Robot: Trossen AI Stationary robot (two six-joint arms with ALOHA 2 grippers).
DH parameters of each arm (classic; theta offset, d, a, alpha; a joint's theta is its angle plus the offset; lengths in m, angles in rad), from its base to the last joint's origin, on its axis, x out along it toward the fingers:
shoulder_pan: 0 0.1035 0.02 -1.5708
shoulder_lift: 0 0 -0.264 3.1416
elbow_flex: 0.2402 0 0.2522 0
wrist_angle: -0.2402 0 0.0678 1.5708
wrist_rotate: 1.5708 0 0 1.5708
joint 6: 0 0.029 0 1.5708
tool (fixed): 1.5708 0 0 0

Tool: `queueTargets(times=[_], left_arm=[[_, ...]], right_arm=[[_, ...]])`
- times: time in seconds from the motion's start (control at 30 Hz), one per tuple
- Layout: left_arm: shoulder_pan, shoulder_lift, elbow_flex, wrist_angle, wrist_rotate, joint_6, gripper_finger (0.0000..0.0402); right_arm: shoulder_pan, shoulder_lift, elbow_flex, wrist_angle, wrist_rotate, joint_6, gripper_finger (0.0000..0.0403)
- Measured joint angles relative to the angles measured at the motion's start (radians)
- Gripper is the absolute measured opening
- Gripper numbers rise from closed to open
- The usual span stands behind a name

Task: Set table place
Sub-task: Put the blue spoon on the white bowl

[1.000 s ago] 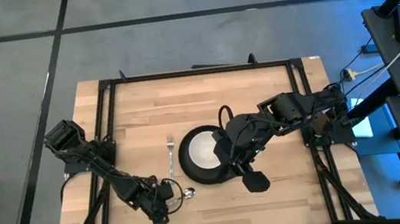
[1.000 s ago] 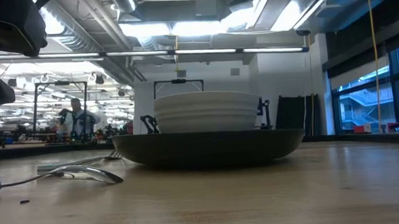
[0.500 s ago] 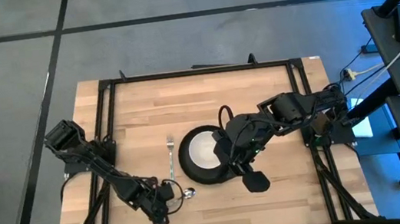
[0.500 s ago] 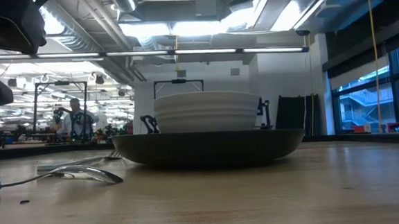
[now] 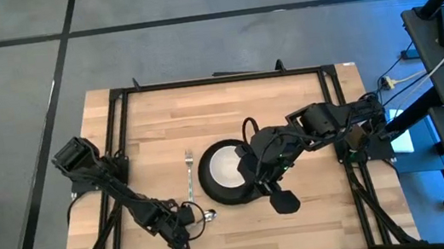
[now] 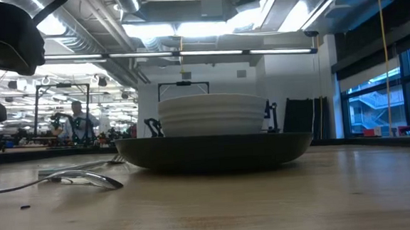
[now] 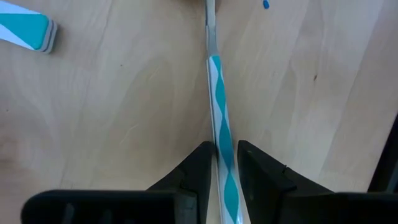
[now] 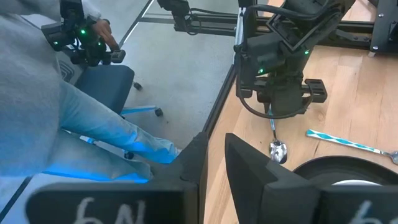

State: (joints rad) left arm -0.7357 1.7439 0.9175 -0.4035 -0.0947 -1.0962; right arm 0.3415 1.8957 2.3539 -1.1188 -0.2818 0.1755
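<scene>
Your plate [image 5: 227,174] sits mid-desk [image 5: 229,111] with a white bowl [image 6: 212,114] on it, and the fork [image 5: 190,173] lies just to the plate's left. Your left end effector [image 5: 184,218] is near the plate's lower-left edge, its fingers straddling the striped handle of the spoon [image 7: 221,118], which lies flat on the desk. Your right end effector [image 5: 262,190] hangs at the plate's right edge, nearly clenched and holding nothing. By my reading, the spoon's placing is all that remains.
</scene>
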Motion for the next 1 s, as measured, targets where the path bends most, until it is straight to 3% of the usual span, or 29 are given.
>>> queueTargets(times=[0.13, 0.37, 0.7, 1.0], left_arm=[[0.001, 0.001, -0.001, -0.002, -0.003, 0.0, 0.0065], [0.001, 0.002, -0.002, -0.006, -0.003, -0.002, 0.0012], [0.004, 0.013, 0.047, -0.013, -0.044, -0.024, 0.001], [0.018, 0.009, 0.193, -0.082, -0.083, -0.094, 0.0009]], right_arm=[[0.0, 0.0, 0.0, 0.0, 0.0, -0.001, 0.0058], [0.0, 0.0, 0.0, -0.001, 0.001, -0.001, 0.0058], [-0.012, 0.0, 0.0, -0.001, 0.004, -0.004, 0.0058], [-0.014, 0.0, 0.0, 0.0, 0.003, -0.023, 0.0058]])
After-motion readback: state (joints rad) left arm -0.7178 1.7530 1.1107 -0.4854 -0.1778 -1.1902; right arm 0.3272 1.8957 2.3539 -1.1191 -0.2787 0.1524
